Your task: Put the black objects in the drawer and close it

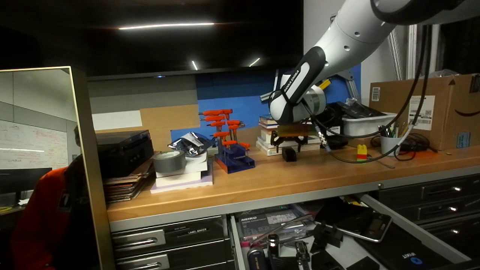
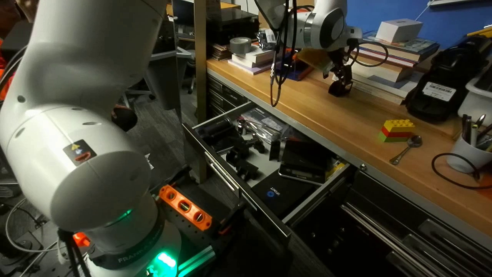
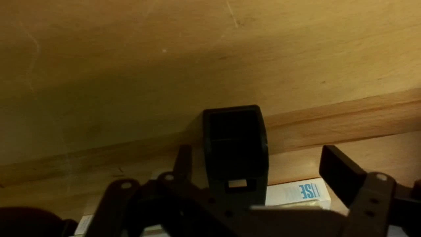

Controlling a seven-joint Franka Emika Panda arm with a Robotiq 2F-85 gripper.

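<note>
in an exterior view the arm (image 1: 348,39) slants toward seven o'clock; its gripper (image 1: 288,145) points to six, fingers (image 3: 342,171) spread well apart.

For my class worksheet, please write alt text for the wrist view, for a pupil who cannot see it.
A hollow, slotted black block sits on a wooden workbench top, framed in the picture by the open gripper. At lower right, a white book spine with blue lettering shows in part.
</note>
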